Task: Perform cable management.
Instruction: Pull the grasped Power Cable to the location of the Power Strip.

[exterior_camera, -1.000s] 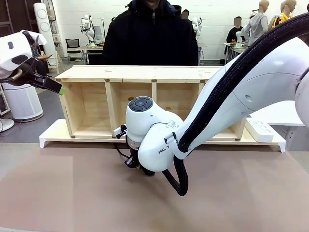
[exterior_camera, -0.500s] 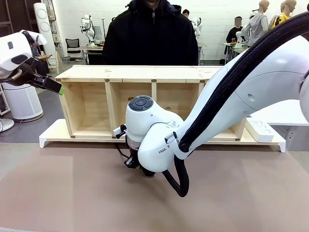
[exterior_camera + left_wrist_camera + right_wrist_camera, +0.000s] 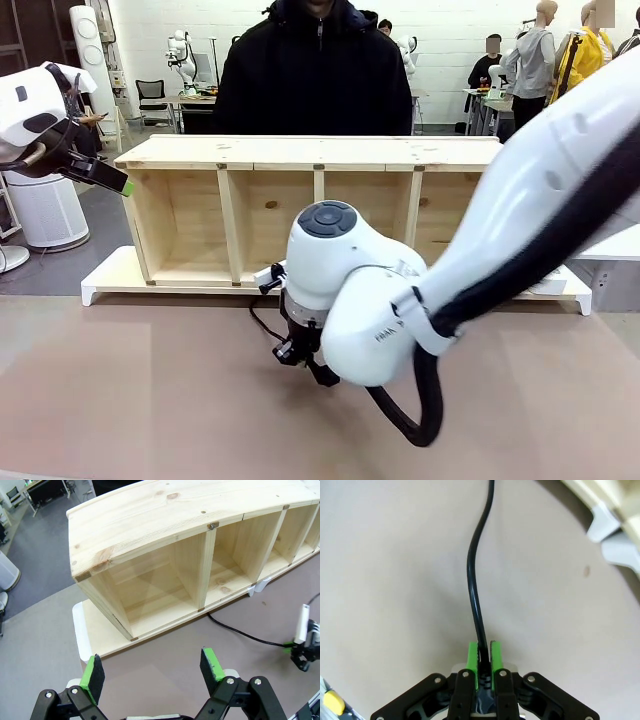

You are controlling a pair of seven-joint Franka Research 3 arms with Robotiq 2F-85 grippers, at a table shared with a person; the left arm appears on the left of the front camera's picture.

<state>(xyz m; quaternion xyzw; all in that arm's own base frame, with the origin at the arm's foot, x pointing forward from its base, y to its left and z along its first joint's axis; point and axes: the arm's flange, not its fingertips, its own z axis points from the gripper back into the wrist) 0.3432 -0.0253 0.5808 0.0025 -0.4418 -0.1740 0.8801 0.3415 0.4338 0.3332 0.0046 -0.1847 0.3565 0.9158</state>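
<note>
Checking in from the remote station. My right tool (image 3: 484, 650) is clenched on the cable (image 3: 475, 580), with the green pads pinching its plug end along their length, low over the desk (image 3: 120, 400). From the pinch the cable runs straight ahead of the tool and curves away toward the foot of the shelf unit (image 3: 150, 525). In the left wrist view it lies flat on the desk and disappears at the shelf's front edge, by the first divider.

My left tool (image 3: 152, 667) is released, jaws wide with nothing between them. It hangs high off to the side, and the shelf's end compartment is below and ahead of it.

What worries me:

- The grip is only on the plug end, held deep between the pads. If I pull sideways or too fast, I reckon it slides through the pads or pops out.
- I can't see where the far end goes past the shelf. If it's caught on the white base board (image 3: 82, 635), pulling back would take up the slack and tug the whole unit.
- The arm's own ribbed hose (image 3: 420, 420) droops low behind the right tool and could drag on the desk.
- A person (image 3: 315, 80) stands just beyond the shelf, so a shoved shelf goes their way.
</note>
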